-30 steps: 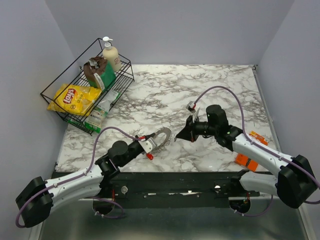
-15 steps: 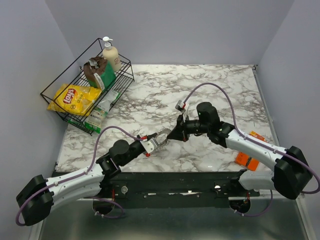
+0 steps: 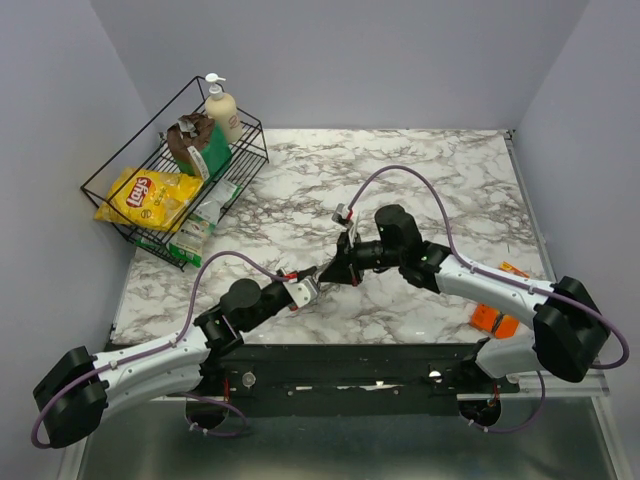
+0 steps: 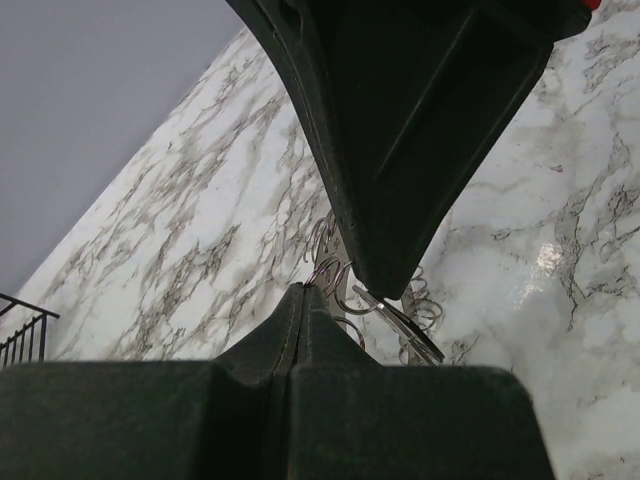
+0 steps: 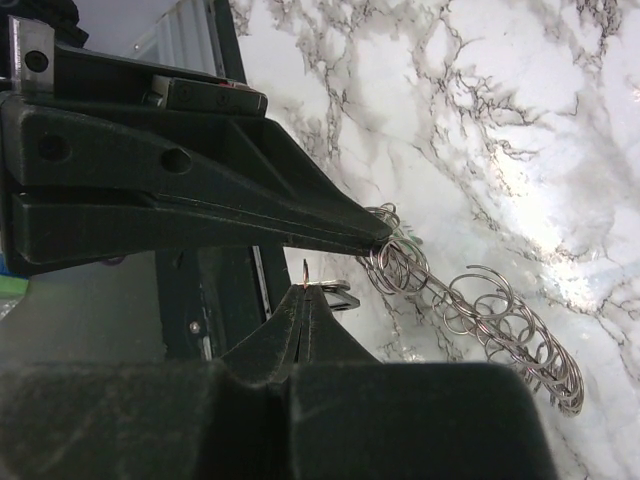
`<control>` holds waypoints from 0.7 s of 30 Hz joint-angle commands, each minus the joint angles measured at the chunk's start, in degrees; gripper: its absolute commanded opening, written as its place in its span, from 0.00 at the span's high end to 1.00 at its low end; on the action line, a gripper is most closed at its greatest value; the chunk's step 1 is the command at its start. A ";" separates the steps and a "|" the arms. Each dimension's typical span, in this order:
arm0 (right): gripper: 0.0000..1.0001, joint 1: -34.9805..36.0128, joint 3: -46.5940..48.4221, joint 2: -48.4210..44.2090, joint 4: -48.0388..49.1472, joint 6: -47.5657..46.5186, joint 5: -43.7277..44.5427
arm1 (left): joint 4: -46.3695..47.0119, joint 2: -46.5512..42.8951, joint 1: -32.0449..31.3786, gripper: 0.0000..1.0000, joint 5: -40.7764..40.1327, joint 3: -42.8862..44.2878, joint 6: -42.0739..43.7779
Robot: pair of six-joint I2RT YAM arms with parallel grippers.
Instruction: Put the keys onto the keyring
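The keyring is a silvery coil of wire loops hanging over the marble. My left gripper is shut on one end of the keyring; the right wrist view shows its black tip pinching the loops. My right gripper is shut on a small flat metal key, whose head colour I cannot tell. That key's thin blade pokes out under the right gripper, right beside the coil. From above, the left gripper and right gripper meet tip to tip and hide the keyring.
A black wire basket at the back left holds a yellow chip bag, a soap bottle and other packets. Flat orange pieces lie near my right arm. The table's near edge runs in front of the grippers.
My right arm has swung left with its key until its tip meets the left gripper. The keyring, plainly visible from above earlier, is now covered by the two grippers.
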 commanded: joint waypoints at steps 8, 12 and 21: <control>0.99 0.84 1.80 0.60 0.35 1.37 7.68 | 2.59 -1.04 -0.91 1.00 0.42 1.33 -0.13; 0.99 0.84 1.89 0.60 -0.62 1.99 10.16 | 2.23 -1.57 -1.18 1.00 0.06 1.24 -0.22; 0.99 0.76 2.06 0.42 -0.62 3.13 12.09 | 1.35 -2.19 -1.53 1.00 -0.02 1.24 -0.39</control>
